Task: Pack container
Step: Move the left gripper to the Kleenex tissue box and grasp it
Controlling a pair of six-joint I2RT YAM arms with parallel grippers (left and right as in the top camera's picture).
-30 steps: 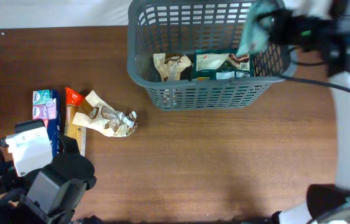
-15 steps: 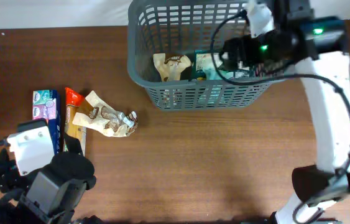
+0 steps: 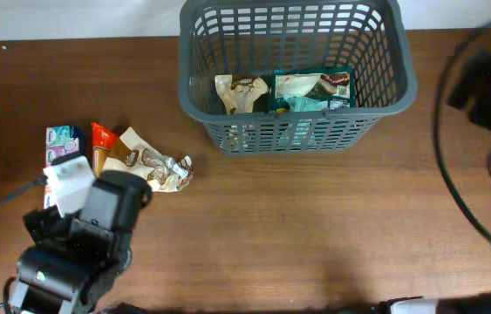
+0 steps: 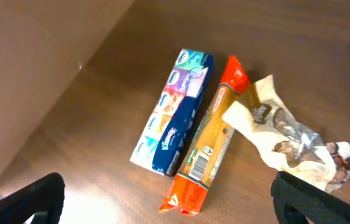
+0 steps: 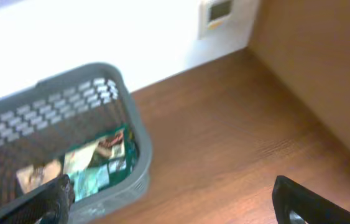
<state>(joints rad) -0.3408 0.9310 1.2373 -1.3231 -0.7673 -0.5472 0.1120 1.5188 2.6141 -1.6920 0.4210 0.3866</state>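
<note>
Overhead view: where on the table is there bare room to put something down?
Bare wood in front of the container, from the crumpled wrapper rightwards. Crowded at left: tissue pack, orange packet and wrapper touch.

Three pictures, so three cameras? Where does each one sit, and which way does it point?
Overhead: above the table, looking straight down on the basket, loose packets and left arm.
Left wrist: on the left arm, looking down at those packets past its open left claw.
Right wrist: on the right arm, looking down at the basket past its open right claw.
Shared: overhead and left wrist see the packets; overhead and right wrist, the basket.
</note>
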